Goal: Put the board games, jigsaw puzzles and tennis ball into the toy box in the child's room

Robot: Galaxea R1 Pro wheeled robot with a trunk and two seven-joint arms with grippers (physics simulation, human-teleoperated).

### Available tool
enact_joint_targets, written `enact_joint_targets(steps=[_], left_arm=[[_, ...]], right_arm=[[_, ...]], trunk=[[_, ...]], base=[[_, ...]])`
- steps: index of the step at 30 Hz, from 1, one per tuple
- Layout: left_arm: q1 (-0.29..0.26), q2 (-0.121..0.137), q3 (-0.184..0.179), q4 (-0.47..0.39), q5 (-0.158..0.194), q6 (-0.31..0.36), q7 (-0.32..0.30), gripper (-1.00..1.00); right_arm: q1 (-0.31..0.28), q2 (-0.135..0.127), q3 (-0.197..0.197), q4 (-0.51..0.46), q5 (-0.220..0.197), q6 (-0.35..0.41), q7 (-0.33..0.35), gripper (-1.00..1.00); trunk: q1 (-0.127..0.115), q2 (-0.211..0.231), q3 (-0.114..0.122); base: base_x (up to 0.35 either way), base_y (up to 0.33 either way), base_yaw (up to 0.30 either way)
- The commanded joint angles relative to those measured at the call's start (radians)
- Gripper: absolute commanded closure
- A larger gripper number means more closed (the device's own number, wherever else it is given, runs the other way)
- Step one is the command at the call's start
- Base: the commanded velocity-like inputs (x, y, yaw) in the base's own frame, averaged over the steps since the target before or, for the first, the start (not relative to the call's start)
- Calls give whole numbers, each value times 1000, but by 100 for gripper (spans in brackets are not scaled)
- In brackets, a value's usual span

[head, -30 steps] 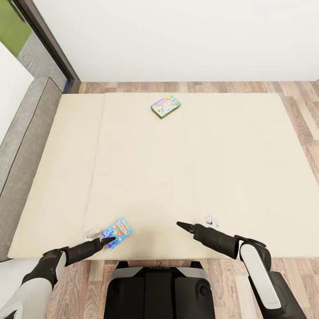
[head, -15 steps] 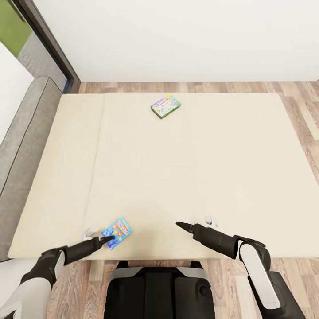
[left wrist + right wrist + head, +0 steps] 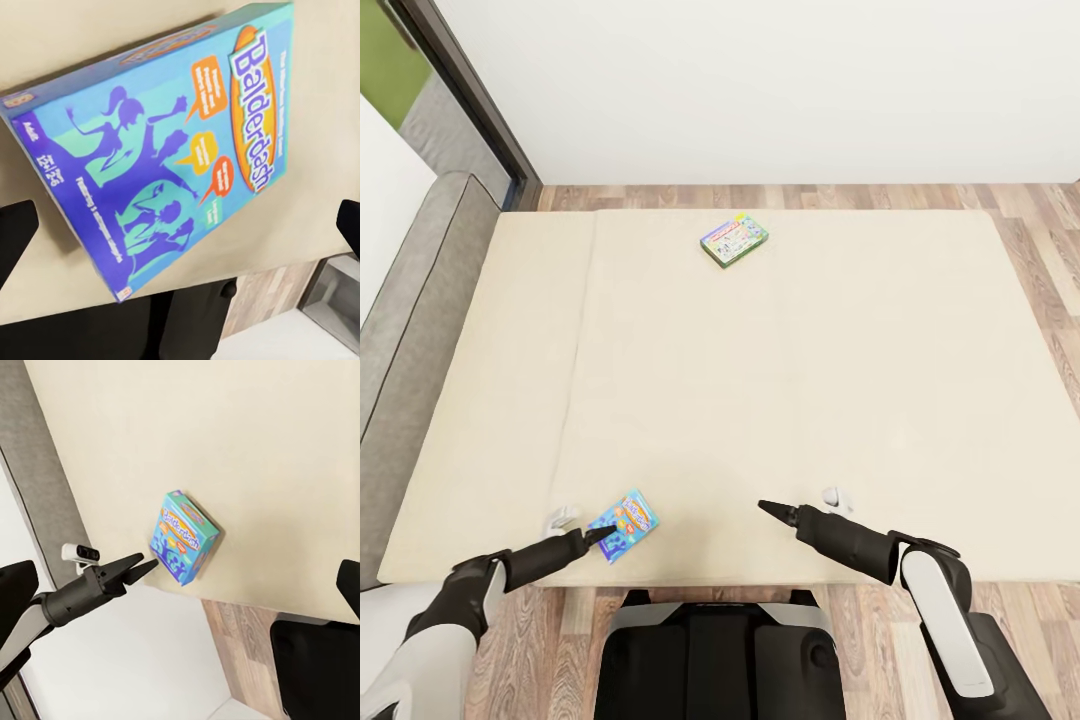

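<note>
Two board games lie on the bed (image 3: 860, 350). The mostly blue one (image 3: 624, 523) sits near the bed's front edge, and the white-green-yellow one (image 3: 734, 238) lies far back near the wall. My left gripper (image 3: 602, 535) is open, its tips at the blue box's near-left edge. In the left wrist view the blue "Balderdash" lid (image 3: 165, 157) lies between the spread fingers (image 3: 15, 232). My right gripper (image 3: 768, 507) hovers open over bare mattress to the right of the blue box, which also shows in the right wrist view (image 3: 184, 538) beside the left gripper (image 3: 139, 568).
The grey headboard (image 3: 410, 330) runs along the bed's left side, with a dark door frame (image 3: 470, 100) behind it. Wood-plank floor (image 3: 1050, 260) borders the bed at the right and the back. My own base (image 3: 720, 650) stands against the front edge.
My left gripper has shifted slightly left and up at the blue board game's near corner. The right arm and both boxes have stayed put.
</note>
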Motion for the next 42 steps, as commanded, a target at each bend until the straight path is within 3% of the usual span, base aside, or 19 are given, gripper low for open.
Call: enact_joint_targets(steps=[1,11,20,42], left_arm=[[-1,-2,7,-1,-8,9,-7,-100],[-5,-32,4,-5,-9,9,-12,-100],[-84,-76,2,-6,-12,13,-7,-100],[-101,-81,-7,8,-22,11,121,-100]], right_arm=[[0,-1,0,0,9,3,8,-100],[0,-10,-1,0,9,3,10,-100],[0,-13,-14,-2,9,3,39,-100],[0,-15,-25,-2,10,3,68,-100]], trunk=[[1,-2,-1],[1,-2,-1],[1,-2,-1],[1,-2,-1]], base=[[0,0,0],[0,0,0],[0,0,0],[0,0,0]])
